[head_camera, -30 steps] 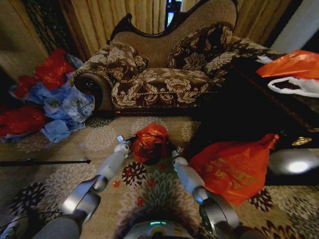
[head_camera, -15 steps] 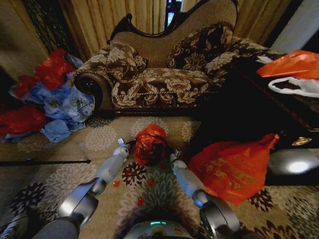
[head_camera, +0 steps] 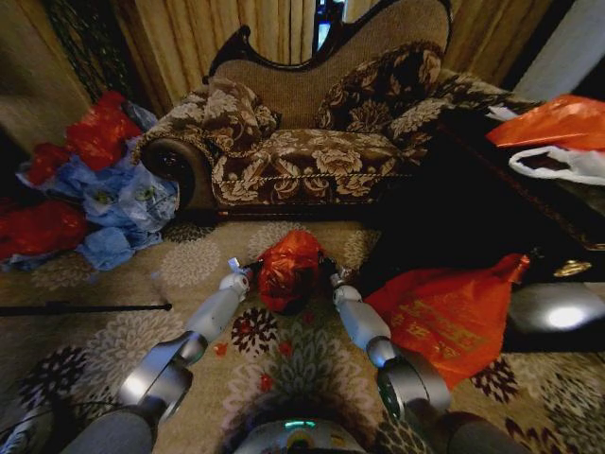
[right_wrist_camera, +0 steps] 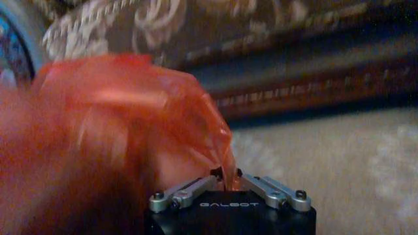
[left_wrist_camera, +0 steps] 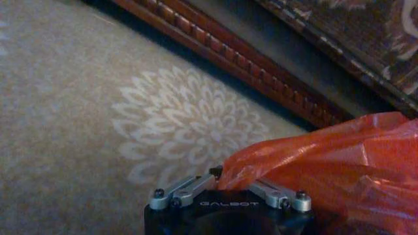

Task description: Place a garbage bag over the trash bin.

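A broad brown floral-patterned sofa with a carved dark wooden frame (head_camera: 302, 142) closes off the far side of the work area, its wooden base rail running just behind the bag. In front of it lies the beige carpet with pale flower medallions (head_camera: 123, 284), which gives open floor on the robot's left. On the right the room is tighter: a large bulging orange plastic bag bundle (head_camera: 449, 317) sits close beside the right arm, against dark furniture. A heap of blue and red plastic bags (head_camera: 90, 199) lies well apart on the far left.

Between the two arms, the small glossy red-orange garbage bag (head_camera: 288, 270) is stretched out and draped over what looks like the small black trash bin (head_camera: 295, 305), of which only a dark sliver shows under the bag's lower edge. Holding the film from opposite sides seems meant to keep the mouth spread so it can sheathe the rim.

The left gripper (left_wrist_camera: 225, 182) is clenched on a bunched fold of the bag at its left side. The right gripper (right_wrist_camera: 227, 180) is likewise pinched shut on a thin edge of the film at the right side. Any pull downward or outward has free carpet to the left, but little slack toward the bundle on the right.
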### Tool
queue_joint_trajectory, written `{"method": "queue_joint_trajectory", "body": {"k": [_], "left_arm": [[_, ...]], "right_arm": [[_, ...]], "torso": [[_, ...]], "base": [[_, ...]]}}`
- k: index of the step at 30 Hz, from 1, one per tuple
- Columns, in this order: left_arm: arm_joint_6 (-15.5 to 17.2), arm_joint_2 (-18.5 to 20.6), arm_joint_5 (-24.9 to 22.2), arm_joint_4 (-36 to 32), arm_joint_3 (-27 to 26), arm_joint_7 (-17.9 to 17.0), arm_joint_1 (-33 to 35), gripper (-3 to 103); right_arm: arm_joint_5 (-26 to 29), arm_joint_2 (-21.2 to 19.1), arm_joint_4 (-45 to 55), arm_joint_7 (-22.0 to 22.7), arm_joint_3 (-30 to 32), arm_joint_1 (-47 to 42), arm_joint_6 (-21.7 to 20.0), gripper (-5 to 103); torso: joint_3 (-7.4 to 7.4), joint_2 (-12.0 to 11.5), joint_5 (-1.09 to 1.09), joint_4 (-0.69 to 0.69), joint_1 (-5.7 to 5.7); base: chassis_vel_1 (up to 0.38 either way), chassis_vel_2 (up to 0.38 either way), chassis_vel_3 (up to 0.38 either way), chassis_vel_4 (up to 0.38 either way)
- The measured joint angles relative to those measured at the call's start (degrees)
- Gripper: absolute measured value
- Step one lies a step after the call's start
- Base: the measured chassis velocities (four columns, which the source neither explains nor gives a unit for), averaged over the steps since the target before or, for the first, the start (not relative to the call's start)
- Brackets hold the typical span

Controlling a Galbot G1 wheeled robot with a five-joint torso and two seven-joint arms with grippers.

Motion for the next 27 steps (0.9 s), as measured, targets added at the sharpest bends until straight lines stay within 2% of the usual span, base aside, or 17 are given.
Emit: {"method": "queue_joint_trajectory", "body": {"k": [9,15,16,18,27], "left_arm": [[0.18,0.58,1.3,-0.47,0.59,0.03,1.37,0],[-0.09,0.95,4.02,-1.44,1.89,2.26,2.9,0],[-0.32,1.28,4.81,-2.15,2.18,3.27,3.34,0],[-0.8,2.27,5.76,-3.42,2.78,4.59,4.14,0],[-1.58,4.83,6.31,-5.56,3.21,6.64,5.93,0]], "right_arm": [[-0.48,-0.02,-1.83,0.06,0.39,0.28,0.32,0],[-2.32,-0.02,-3.01,-0.23,1.36,0.34,0.3,0],[-2.46,-0.05,-2.79,-0.29,1.39,-0.23,0.31,0],[-2.52,-0.1,-2.26,-0.6,0.7,-1.15,0.32,0],[-2.56,-0.14,0.82,-1.72,-2.59,-5.0,0.22,0]], "torso": [[0.0,0.0,-0.02,0.0,0.0],[-0.01,0.0,-0.05,0.01,0.0],[-0.01,0.0,-0.05,-0.04,0.0],[0.0,0.0,-0.04,-0.04,0.0],[-0.01,0.0,-0.03,-0.03,0.0]], "base": [[0.0,0.0,0.0,0.0],[0.0,0.0,0.0,0.0],[0.0,0.0,0.0,0.0],[0.0,0.0,0.0,0.0],[0.0,0.0,0.0,0.0]]}}
